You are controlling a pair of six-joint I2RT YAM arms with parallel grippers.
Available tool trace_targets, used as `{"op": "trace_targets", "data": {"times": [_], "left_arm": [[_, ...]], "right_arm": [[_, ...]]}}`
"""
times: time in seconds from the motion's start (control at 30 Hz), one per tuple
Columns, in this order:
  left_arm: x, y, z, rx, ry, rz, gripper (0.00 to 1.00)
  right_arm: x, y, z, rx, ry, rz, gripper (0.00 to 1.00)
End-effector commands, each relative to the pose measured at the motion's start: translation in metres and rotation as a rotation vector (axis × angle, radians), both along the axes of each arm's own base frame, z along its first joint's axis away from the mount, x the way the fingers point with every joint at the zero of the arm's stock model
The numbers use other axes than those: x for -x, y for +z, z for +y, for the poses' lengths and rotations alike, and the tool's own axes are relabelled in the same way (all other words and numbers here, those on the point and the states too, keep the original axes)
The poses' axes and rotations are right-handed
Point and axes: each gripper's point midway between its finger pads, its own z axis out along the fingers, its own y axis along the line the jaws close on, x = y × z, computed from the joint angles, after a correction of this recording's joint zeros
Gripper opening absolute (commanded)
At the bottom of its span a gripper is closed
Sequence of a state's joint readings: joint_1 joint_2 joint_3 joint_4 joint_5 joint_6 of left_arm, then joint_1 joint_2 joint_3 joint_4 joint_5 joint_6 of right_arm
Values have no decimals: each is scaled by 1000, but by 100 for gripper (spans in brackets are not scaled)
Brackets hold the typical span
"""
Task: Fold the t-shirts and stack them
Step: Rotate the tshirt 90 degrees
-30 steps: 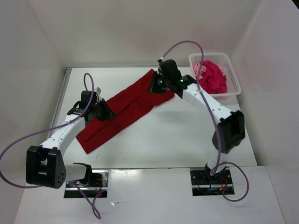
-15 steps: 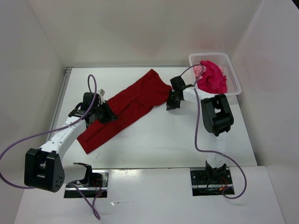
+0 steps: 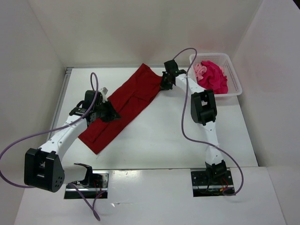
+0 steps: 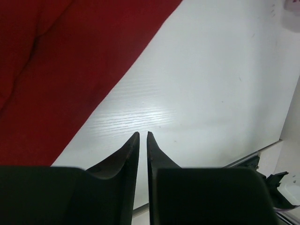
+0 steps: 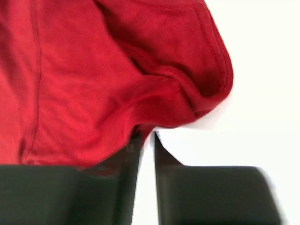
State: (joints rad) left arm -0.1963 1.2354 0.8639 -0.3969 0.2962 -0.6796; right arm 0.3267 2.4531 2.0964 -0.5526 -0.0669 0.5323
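The dark red t-shirt lies flat as a long diagonal strip from the back middle to the front left of the table. My left gripper is shut and empty at the strip's right edge. In the left wrist view its tips are over bare table with the red cloth to the upper left. My right gripper is shut at the shirt's far right corner. In the right wrist view its tips touch the rumpled red hem, and white shows between them. The magenta-pink t-shirt and the light salmon t-shirt lie bunched in the basket.
A white mesh basket stands at the back right corner. White walls close in the table on the left, back and right. Purple cables loop over both arms. The arm bases sit at the near edge.
My right gripper has gone from beside the shirt's right corner back to its far corner. The shirt's far end has shifted left and back. My left gripper has moved slightly right.
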Motion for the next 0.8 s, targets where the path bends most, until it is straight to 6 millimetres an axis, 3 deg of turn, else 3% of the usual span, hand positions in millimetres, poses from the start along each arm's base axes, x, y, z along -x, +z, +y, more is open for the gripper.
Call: {"op": "trace_targets", "data": {"times": [0.0, 0.03, 0.07, 0.1, 0.17, 0.2, 0.23, 0.27, 0.33, 0.37, 0.4, 0.47, 0.53, 0.57, 0.7, 0.73, 0.77], "left_arm": [[-8, 21, -13, 15, -66, -54, 18], [-11, 26, -14, 17, -66, -68, 19], [-14, 32, -15, 20, -66, -83, 19], [-16, 33, -15, 20, -66, -83, 21], [-20, 33, -12, -2, -56, -87, 21], [-23, 36, -13, -1, -56, -92, 21], [-24, 32, -13, -8, -63, -87, 21], [-27, 28, -9, -11, -51, -73, 22], [-31, 21, 4, 0, -25, -56, 25], [-31, 17, 10, 5, -9, -43, 25], [-30, 13, 16, 11, 7, -30, 25], [-31, 9, 35, 10, 62, -24, 28], [-30, 9, 45, -12, 91, -31, 31], [-28, 11, 49, -12, 103, -41, 32], [-20, 14, 51, -24, 103, -47, 34], [-18, 10, 51, -25, 103, -38, 35], [-18, 13, 51, -24, 103, -47, 35]], "right_arm": [[3, 67, -8, -11, -11, -82, 27], [11, 72, -10, -13, -11, -88, 32], [26, 108, -3, -60, 8, -135, 37], [56, 74, -10, -52, 9, -46, 41], [90, 79, 19, -122, 52, -57, 48], [130, 66, 27, -154, 92, -1, 50], [157, 66, 64, -196, 176, -8, 51], [189, 48, 80, -221, 199, 58, 52], [229, 49, 122, -287, 293, 92, 54], [256, 48, 158, -340, 341, 111, 54], [272, 37, 174, -372, 376, 155, 54], [282, 37, 203, -424, 389, 162, 54], [280, 15, 210, -403, 367, 194, 54], [277, 19, 220, -412, 379, 183, 54], [258, -1, 231, -390, 301, 203, 54], [255, -14, 232, -374, 291, 211, 54], [253, -17, 232, -369, 270, 218, 46]]}}
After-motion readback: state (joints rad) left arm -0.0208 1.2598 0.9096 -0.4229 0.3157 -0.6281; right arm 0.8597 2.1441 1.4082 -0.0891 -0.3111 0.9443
